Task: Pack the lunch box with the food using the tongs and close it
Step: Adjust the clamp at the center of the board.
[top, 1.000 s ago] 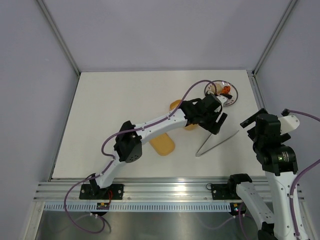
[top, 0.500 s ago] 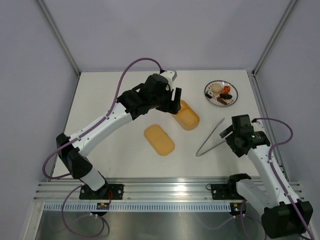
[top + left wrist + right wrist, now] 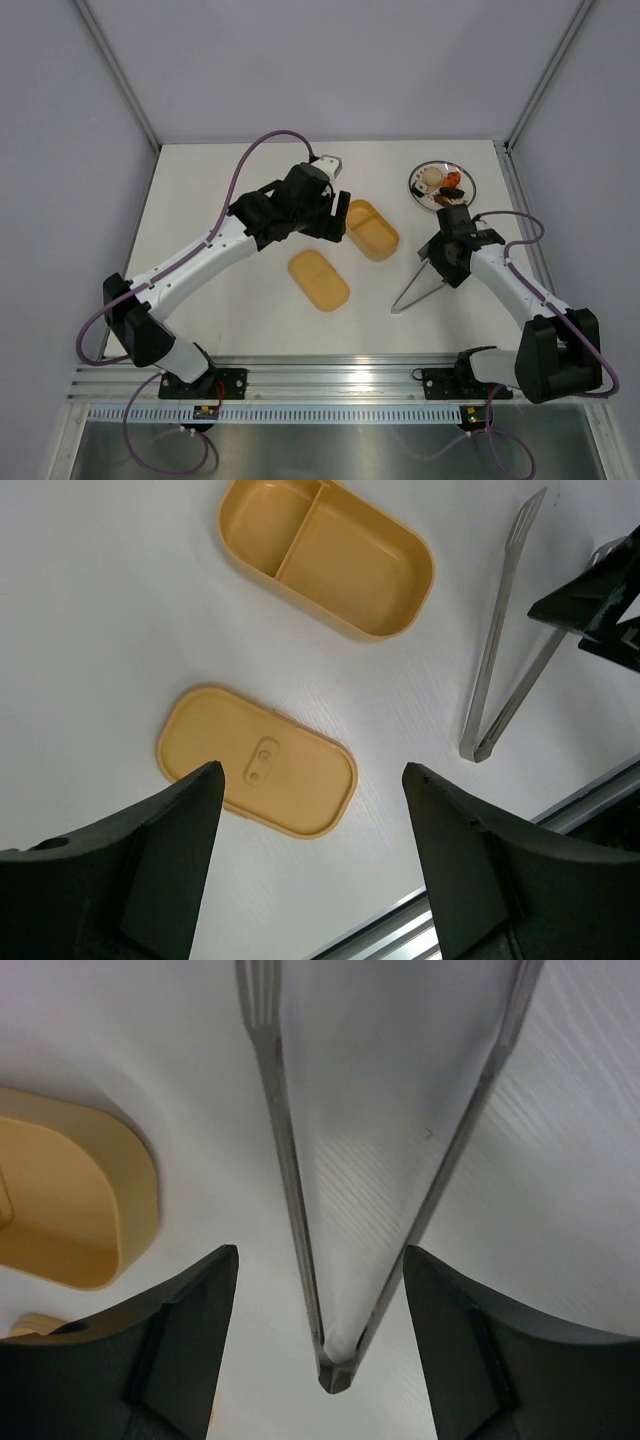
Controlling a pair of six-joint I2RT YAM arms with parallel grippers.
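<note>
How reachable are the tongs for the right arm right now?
Likely yes. The right gripper hangs open directly above the tongs, both metal arms lying between its fingers with nothing over them; the lunch box sits aside.

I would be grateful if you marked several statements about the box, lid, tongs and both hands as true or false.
1. The lid lies on the table, apart from the box. True.
2. The box already holds food. False: both compartments are empty; the food is on the plate.
3. The right hand is open, astride the tongs. True.
4. The left hand grips the lid. False: it hangs open above the lid, holding nothing.
5. The tongs rest on the plate. False: they lie on the table.
</note>
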